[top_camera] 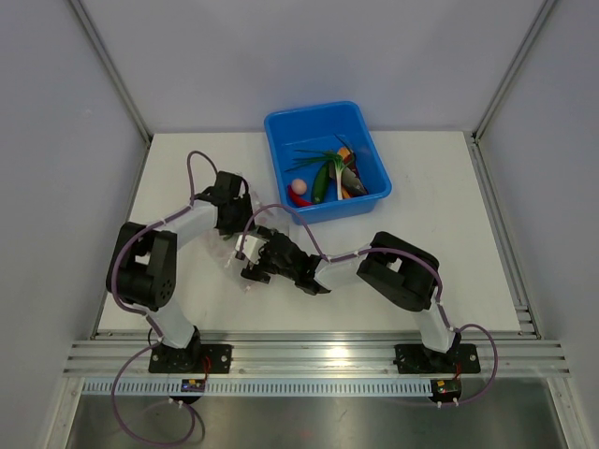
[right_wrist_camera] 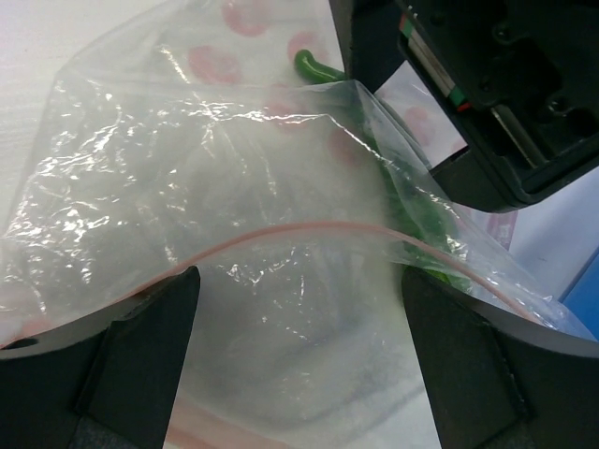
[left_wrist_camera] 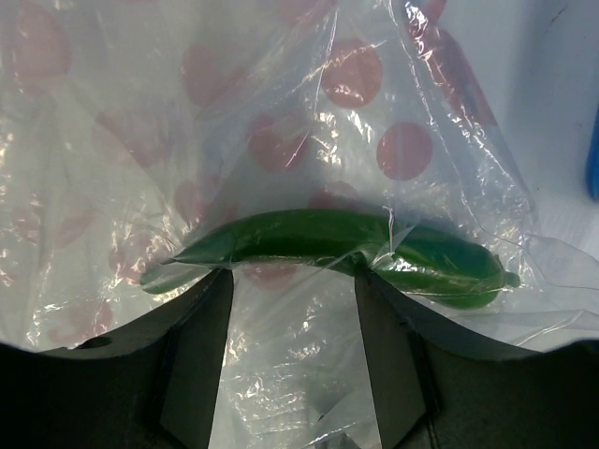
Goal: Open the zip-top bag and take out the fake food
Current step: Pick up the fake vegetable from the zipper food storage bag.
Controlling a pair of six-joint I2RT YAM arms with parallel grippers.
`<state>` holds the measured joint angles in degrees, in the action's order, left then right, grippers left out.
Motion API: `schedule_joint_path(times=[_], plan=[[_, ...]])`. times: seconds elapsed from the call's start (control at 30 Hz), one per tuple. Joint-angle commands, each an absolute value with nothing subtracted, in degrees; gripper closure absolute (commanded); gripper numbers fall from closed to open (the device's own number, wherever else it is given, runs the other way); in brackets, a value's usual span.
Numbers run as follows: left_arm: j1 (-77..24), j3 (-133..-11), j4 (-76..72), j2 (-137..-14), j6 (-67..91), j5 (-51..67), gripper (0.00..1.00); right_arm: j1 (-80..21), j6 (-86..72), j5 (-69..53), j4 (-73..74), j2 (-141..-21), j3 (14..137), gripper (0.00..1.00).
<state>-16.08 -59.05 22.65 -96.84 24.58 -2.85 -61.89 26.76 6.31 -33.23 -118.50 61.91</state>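
The zip-top bag (right_wrist_camera: 234, 187) lies near the blue tub (top_camera: 281, 126), on the side facing my bases, probably so emptied pieces travel little. Most fake food (top_camera: 332, 178) already sits in that tub. My right gripper (right_wrist_camera: 299, 281) is spread wide at the bag's pink-edged mouth, apparently so it gapes. My left gripper (left_wrist_camera: 292, 281), jaws part-way apart and pinching nothing, frames the green chilli (left_wrist_camera: 309, 238) under the plastic.

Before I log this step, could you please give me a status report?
Left gripper, right gripper open. Zip-top bag at both, green chilli inside. Blue tub apart.
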Motion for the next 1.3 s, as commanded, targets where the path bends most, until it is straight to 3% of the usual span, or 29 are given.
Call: schedule_joint_path(times=[0.0,0.47,0.7,0.93,1.13,1.27], plan=[[-16.08,-61.78,22.32,-99.57,22.68,-2.2,0.43,-62.49,26.54,5.19,-36.83,-116.72,62.14,0.04],[-15.91,-63.19,26.45,-103.09,21.27,-4.22,0.43,-62.4,26.54,5.54,-38.85,-116.1,61.17,0.04],[-15.29,-59.24,24.0,-94.94,21.79,-0.71,0.43,-62.4,26.72,5.8,-39.46,-115.84,60.82,0.04],[-14.85,-55.29,20.31,-87.28,22.85,1.85,0.18,-62.4,26.89,5.71,-39.9,-115.4,60.21,0.04],[-14.68,-52.03,14.25,-82.97,24.52,-2.45,0.13,-62.4,26.72,5.62,-40.34,-115.31,60.12,0.03],[-14.68,-54.05,12.13,-86.48,25.49,-5.45,0.17,-62.49,26.63,5.54,-40.52,-115.05,59.85,0.03]])
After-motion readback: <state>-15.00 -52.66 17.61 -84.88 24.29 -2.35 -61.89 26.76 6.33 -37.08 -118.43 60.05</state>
